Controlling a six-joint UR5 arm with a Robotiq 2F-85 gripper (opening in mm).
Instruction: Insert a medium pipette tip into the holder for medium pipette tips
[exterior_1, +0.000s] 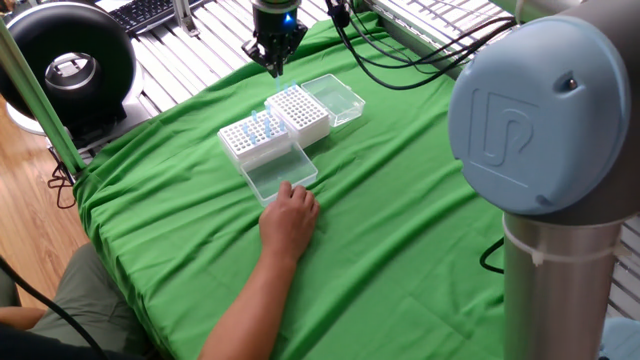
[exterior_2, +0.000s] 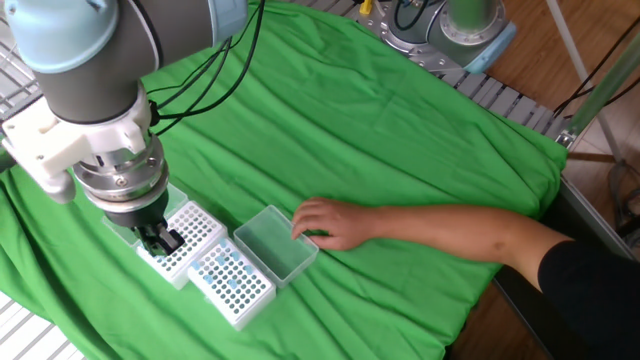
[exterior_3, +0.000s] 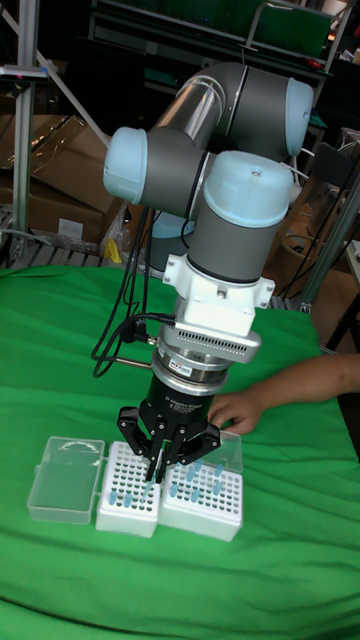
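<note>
While the green cloth (exterior_1: 400, 230) covers the table, holder for medium pipette tips (exterior_3: 127, 492) sits left of the other rack (exterior_3: 205, 498) in the tall view. Gripper (exterior_3: 158, 474) hangs over the holder, fingers pinched on a medium pipette tip (exterior_3: 156, 470). Person's hand (exterior_1: 289, 222) rests by the clear lid (exterior_1: 280, 172).

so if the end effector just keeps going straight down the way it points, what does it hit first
Most likely the holed top of the holder for medium pipette tips. The end effector points straight down over that rack, its fingers closed on a thin tip. Exactly which hole it lines up with is unclear.
</note>
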